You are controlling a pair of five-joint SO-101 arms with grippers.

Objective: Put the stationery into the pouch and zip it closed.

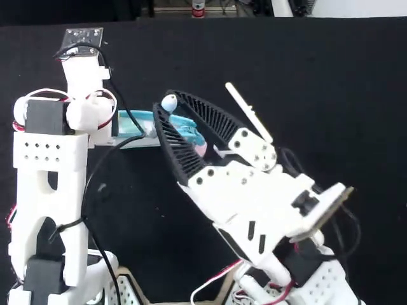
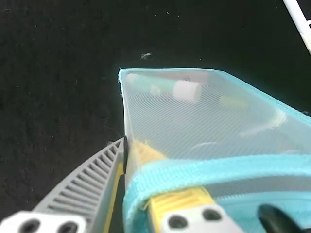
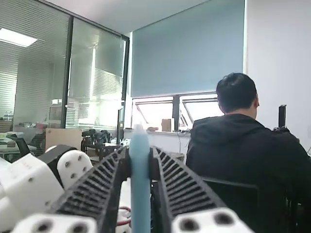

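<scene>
You're mid-loading: your right gripper pinches a blue pen up above the pouch, which your left gripper clamps by one end left of the table's middle (several pieces already lie inside), so next tip the pen down into the opening.

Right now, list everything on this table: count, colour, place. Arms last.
pouch: 1, teal mesh, gripped at one end by the left claw.
tube: 1, green with a white cap, inside the pouch.
pen: 1, light blue, between the right claw's jaws, by the pouch.
stick: 1, white, beside the right claw.
table: 1, black cover, under both arms.
left claw: 1, pale with a yellow pad, shut on the pouch.
right claw: 1, black ribbed jaws, shut on the pen.
</scene>
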